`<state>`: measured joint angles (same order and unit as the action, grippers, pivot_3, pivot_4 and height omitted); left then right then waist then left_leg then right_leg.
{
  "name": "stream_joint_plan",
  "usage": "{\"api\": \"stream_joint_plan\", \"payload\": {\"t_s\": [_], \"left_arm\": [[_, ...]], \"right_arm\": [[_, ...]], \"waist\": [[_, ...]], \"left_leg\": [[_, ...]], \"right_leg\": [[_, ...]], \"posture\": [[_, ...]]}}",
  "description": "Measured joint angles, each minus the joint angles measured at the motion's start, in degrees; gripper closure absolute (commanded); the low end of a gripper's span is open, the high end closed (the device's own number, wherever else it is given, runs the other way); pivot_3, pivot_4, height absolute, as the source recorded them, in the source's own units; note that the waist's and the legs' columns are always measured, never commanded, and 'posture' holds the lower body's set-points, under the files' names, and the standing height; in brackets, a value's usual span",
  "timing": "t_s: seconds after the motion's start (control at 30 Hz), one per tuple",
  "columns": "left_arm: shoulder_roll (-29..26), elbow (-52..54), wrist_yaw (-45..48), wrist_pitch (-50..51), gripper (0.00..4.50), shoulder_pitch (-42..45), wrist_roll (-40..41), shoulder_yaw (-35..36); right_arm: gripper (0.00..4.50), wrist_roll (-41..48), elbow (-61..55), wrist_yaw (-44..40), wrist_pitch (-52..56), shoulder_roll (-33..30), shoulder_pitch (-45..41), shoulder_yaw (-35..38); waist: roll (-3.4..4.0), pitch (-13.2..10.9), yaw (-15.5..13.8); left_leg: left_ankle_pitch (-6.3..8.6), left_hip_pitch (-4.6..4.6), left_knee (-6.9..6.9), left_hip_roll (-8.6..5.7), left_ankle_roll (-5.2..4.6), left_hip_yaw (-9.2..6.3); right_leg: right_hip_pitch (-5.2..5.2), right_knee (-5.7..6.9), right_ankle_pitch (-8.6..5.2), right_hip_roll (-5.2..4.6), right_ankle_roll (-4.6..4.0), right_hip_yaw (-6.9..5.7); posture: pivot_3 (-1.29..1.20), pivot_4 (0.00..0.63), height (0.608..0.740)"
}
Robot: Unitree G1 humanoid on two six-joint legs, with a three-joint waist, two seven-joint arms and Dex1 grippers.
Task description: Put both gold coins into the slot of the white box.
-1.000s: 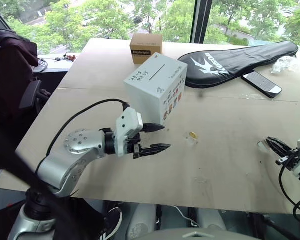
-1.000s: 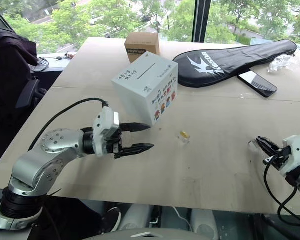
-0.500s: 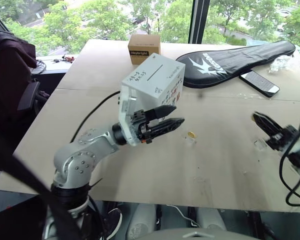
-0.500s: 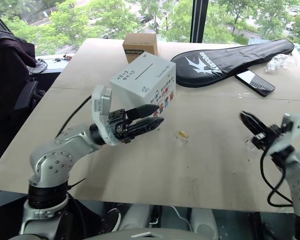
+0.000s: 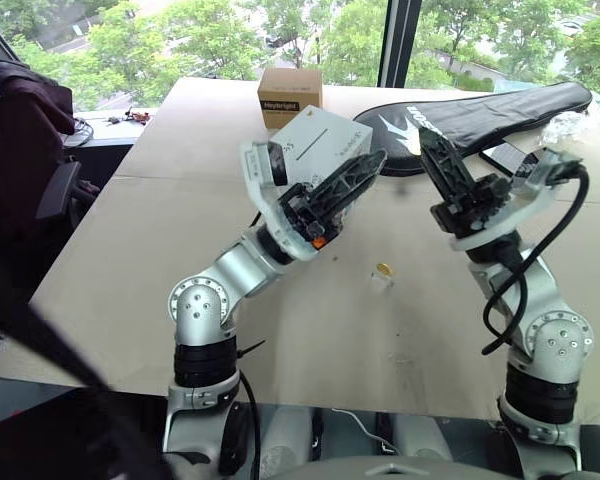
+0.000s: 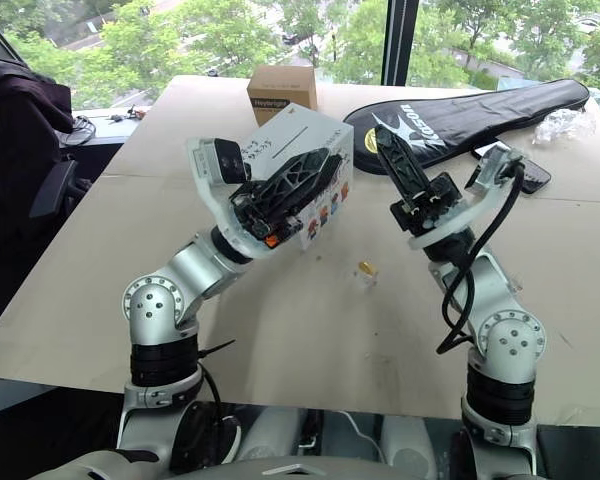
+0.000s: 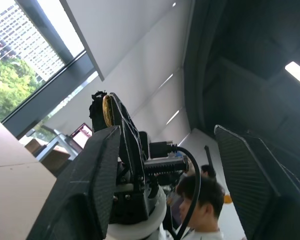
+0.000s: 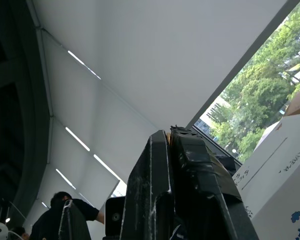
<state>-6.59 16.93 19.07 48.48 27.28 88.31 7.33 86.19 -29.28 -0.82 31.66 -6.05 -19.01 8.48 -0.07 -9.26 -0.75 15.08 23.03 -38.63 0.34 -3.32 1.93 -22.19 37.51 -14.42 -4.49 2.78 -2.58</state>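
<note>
One gold coin [image 7: 107, 110] is being pinched at the tips of the closed right gripper [image 5: 427, 141], beside the white box [image 5: 325, 140]; the left gripper [image 7: 175, 165] is being held apart. Another coin [image 5: 385, 269] is near the box. With a loosened pinch, the coin could be dropped.

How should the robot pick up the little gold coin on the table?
The gold coin is propped up on the table, in a small clear holder. Probably best to come straight down and pinch its two flat faces, since the holder leaves them free to grip.
</note>
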Motion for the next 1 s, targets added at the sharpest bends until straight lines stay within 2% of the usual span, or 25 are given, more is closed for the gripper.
{"api": "stream_joint_plan", "payload": {"t_s": [0.3, 1.0], "left_arm": [[2.0, -0.02, -3.1, -2.35, 3.07, -0.16, 0.27, -0.66], [2.5, -0.62, -3.11, -3.26, 3.07, -0.17, -0.57, -1.35]], "right_arm": [[4.5, -0.24, -1.29, 1.1, -0.8, 1.66, 0.06, -3.06], [4.5, -0.24, -1.52, -1.87, -0.61, -0.53, 0.14, -5.34]], "waist": [[0.0, 0.0, 0.07], [-0.03, -0.02, 0.08]], "left_leg": [[0.02, -0.03, 0.01, 0.01, -0.04, 0.03], [0.04, -0.02, 0.16, 0.02, -0.07, 0.07]], "right_leg": [[-0.01, 0.0, -0.01, 0.06, -0.01, 0.05], [-0.05, -0.16, -0.01, 0.06, -0.01, 0.09]], "posture": [[0.0, 0.15, 0.74], [0.0, 0.15, 0.74]]}}
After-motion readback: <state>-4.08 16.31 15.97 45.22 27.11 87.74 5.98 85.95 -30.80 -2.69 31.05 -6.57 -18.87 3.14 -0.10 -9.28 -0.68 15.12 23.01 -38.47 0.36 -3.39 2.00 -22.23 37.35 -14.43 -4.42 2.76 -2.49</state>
